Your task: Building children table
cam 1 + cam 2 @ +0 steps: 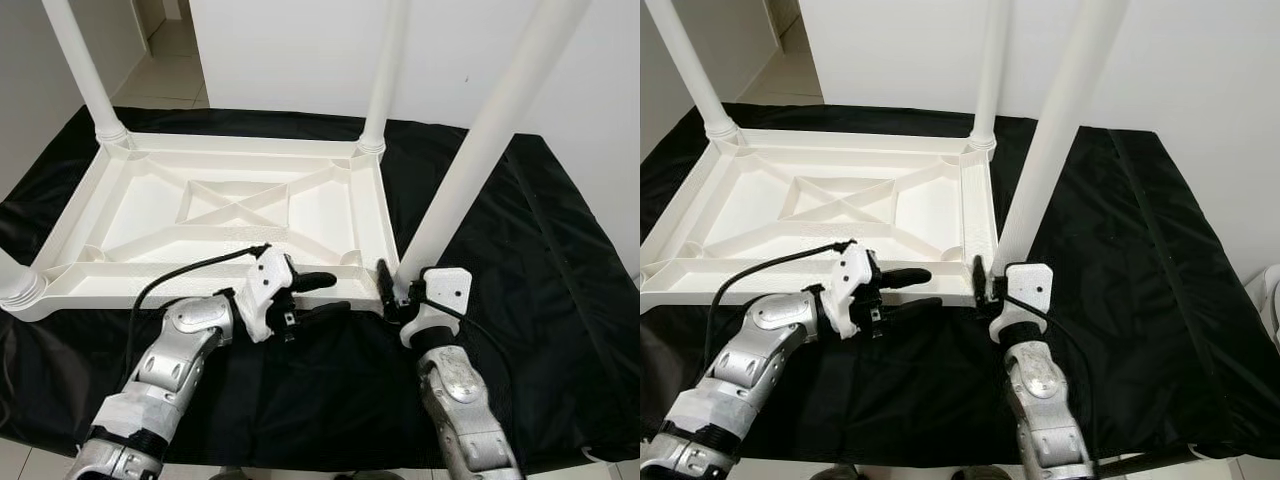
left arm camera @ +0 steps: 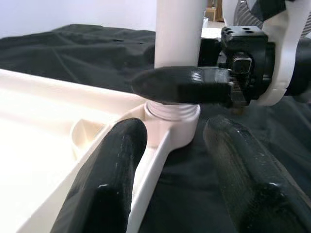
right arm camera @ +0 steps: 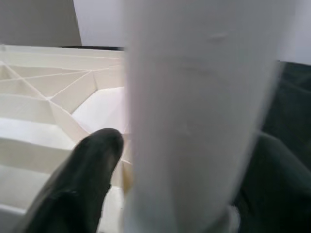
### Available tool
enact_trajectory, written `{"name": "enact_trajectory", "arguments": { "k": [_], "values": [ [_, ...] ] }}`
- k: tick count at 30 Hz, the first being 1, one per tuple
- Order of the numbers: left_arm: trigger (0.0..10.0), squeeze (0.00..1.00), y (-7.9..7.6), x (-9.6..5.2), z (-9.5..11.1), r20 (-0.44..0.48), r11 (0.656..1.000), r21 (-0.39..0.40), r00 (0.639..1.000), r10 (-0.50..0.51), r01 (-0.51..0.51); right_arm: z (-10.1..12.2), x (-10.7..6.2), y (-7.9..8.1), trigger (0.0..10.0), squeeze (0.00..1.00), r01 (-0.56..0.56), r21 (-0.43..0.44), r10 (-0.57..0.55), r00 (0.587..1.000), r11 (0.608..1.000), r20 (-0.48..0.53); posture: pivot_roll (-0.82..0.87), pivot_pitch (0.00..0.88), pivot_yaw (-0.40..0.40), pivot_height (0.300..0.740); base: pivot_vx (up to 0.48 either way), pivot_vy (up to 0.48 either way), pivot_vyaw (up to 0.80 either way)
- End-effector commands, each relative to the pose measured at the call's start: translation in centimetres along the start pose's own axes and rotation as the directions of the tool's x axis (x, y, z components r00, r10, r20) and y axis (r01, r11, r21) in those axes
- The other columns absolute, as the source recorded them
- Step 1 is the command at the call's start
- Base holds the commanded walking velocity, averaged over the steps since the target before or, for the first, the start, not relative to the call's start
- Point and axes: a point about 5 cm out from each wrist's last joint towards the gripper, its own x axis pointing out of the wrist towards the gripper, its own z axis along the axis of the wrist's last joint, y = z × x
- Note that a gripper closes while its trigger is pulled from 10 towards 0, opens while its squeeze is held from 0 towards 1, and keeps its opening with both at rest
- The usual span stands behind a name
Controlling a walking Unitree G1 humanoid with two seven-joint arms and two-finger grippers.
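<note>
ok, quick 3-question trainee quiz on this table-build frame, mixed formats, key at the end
1. True or false: the tabletop lies upside down on the black cloth.
2. Which gripper is closed around the near-right leg? A) left gripper B) right gripper C) neither
3. Fill in: the left gripper sits with its fingers ____ beside the tabletop's near edge.

Key:
1. True; the ribbed underside faces up and the legs point upward.
2. C; the right gripper is open around the leg just above its socket.
3. Open, holding nothing.

A plain white table top [image 1: 220,215] and white legs [image 1: 470,160] rest on a black cloth [image 1: 540,260].
</note>
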Motion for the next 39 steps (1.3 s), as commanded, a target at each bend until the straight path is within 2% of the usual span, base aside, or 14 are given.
{"name": "enact_trajectory", "arguments": {
  "k": [1,4,5,6,10,15,20,21,22,23,24,37,38,39],
  "values": [
    [10.0,0.0,-0.3,0.2,-0.3,-0.008,0.999,-0.014,0.999,-0.044,0.044,0.2,-0.1,-0.2,10.0,1.0,-0.008,0.015,0.008,1.0,1.0,0.017,-0.03,0.008,-0.011,0.74,0.0,0.0,0.0],
    [10.0,0.0,-0.4,0.3,-0.3,-0.005,0.999,-0.015,0.999,-0.045,0.045,0.3,-0.2,-0.9,10.0,1.0,-0.033,-0.007,0.033,0.999,0.999,0.011,-0.03,0.005,-0.015,0.74,0.0,0.0,0.0],
    [10.0,0.0,-0.4,0.2,-0.3,-0.004,0.999,-0.018,0.999,-0.049,0.048,0.3,-0.2,-1.5,10.0,0.0,-0.072,-0.012,0.072,0.997,0.997,0.005,-0.03,0.004,-0.017,0.74,0.0,0.0,0.0],
    [10.0,0.0,-0.4,0.2,-0.3,-0.004,0.999,-0.018,0.999,-0.049,0.048,0.3,-0.2,-1.5,10.0,0.0,-0.072,-0.012,0.072,0.997,0.997,0.005,-0.03,0.004,-0.017,0.74,0.0,0.0,0.0],
    [10.0,0.0,-0.8,0.1,-0.4,-0.011,0.998,-0.019,0.998,-0.067,0.066,0.2,-0.4,-2.9,10.0,0.0,-0.228,-0.016,0.227,0.973,0.974,-0.028,-0.03,0.001,-0.018,0.74,0.0,0.0,0.0],
    [10.0,0.0,-0.9,0.3,-0.6,-0.021,0.997,-0.005,0.997,-0.072,0.072,0.0,0.1,-3.0,10.0,0.0,-0.307,-0.028,0.305,0.951,0.951,-0.048,-0.03,0.0,-0.019,0.74,0.0,0.0,0.0],
    [10.0,0.0,-0.8,0.6,-0.5,-0.018,0.997,-0.001,0.997,-0.071,0.071,-0.1,1.3,-2.8,10.0,0.0,-0.409,-0.037,0.406,0.911,0.912,-0.078,-0.02,0.0,-0.017,0.74,0.0,0.0,0.0],
    [10.0,0.0,-0.8,0.6,-0.5,-0.016,0.998,0.001,0.997,-0.071,0.071,-0.2,1.6,-2.7,8.4,0.0,-0.426,-0.041,0.422,0.903,0.904,-0.081,-0.02,0.0,-0.017,0.74,0.0,0.0,0.0],
    [10.0,0.0,-0.8,0.6,-0.5,-0.016,0.998,0.001,0.997,-0.071,0.071,-0.2,1.6,-2.7,8.4,0.0,-0.426,-0.041,0.422,0.903,0.904,-0.081,-0.02,0.0,-0.017,0.74,0.0,0.0,0.0],
    [10.0,0.0,-0.8,0.7,-0.4,-0.014,0.998,0.003,0.997,-0.07,0.07,-0.2,1.9,-2.7,5.6,0.0,-0.44,-0.042,0.436,0.896,0.897,-0.08,-0.02,0.0,-0.016,0.74,0.0,0.0,0.0],
    [10.0,0.0,-0.8,0.7,-0.4,-0.013,0.998,0.004,0.997,-0.07,0.07,-0.3,2.0,-2.7,0.0,0.0,-0.448,-0.044,0.444,0.892,0.893,-0.082,-0.02,0.0,-0.014,0.74,0.0,0.0,0.0],
    [10.0,0.0,-0.7,1.0,-0.3,-0.005,0.998,0.006,0.998,-0.066,0.066,-0.9,1.7,-2.7,0.0,0.0,-0.469,-0.02,0.465,0.88,0.883,-0.098,-0.03,0.0,-0.014,0.74,0.0,0.0,0.0],
    [10.0,0.0,-0.7,1.0,-0.3,-0.004,0.998,0.007,0.998,-0.066,0.066,-0.9,1.7,-2.8,4.9,0.0,-0.453,-0.016,0.45,0.888,0.891,-0.093,-0.03,0.0,-0.012,0.74,0.0,0.0,0.0],
    [10.0,0.0,-0.7,1.0,-0.3,-0.004,0.998,0.007,0.998,-0.066,0.066,-0.9,1.7,-2.8,4.9,0.0,-0.453,-0.016,0.45,0.888,0.891,-0.093,-0.03,0.0,-0.012,0.74,0.0,0.0,0.0]
  ]
}}
